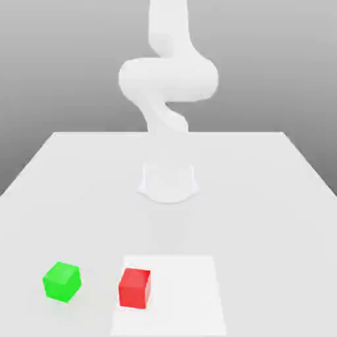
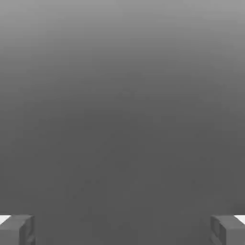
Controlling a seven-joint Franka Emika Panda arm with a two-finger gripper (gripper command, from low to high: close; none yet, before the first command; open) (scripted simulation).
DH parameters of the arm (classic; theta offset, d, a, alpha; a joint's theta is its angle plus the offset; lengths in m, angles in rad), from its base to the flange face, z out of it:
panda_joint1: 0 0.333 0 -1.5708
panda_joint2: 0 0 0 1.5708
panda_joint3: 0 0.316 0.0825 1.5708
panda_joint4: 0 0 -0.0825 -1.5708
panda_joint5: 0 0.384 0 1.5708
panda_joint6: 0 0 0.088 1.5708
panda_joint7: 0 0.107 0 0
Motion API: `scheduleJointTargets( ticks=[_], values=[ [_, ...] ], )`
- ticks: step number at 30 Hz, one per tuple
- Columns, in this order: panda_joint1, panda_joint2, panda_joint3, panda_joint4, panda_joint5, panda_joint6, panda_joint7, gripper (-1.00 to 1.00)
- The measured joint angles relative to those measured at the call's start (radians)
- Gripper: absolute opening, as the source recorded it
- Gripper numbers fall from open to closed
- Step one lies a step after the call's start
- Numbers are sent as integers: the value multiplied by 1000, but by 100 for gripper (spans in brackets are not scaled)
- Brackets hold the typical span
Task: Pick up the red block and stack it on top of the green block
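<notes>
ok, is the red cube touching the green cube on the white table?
Apart. The exterior view shows a strip of bare white table between the red cube and the green cube, which sits to the exterior view's left.

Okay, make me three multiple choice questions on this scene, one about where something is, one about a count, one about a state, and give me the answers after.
1. Where does the green block sit relative to the red block in the exterior view?
A. To its left
B. To its right
C. On top of it

2. How many blocks are on the table?
A. One
B. Two
C. Three

3. How is the claw?
A. Shut on the red block
B. Shut on nothing
C. Open

Answers: 1 A, green lies leftward, apart. 2 B, one green, one red. 3 C, the hand view shows fingertips far apart.
</notes>
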Motion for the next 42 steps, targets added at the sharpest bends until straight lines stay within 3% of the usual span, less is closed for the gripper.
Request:
scheduleJointTargets(
  ticks=[21,27,28,35,42],
  values=[
    [-68,768,-62,-305,18,385,-11,0],
    [-89,985,-36,-291,53,558,-37,0],
    [-92,1007,-31,-288,56,576,-40,-100],
    [-94,1006,-30,-288,53,575,-36,-100],
    [-124,800,-86,-304,19,386,15,-100]
  ],
)
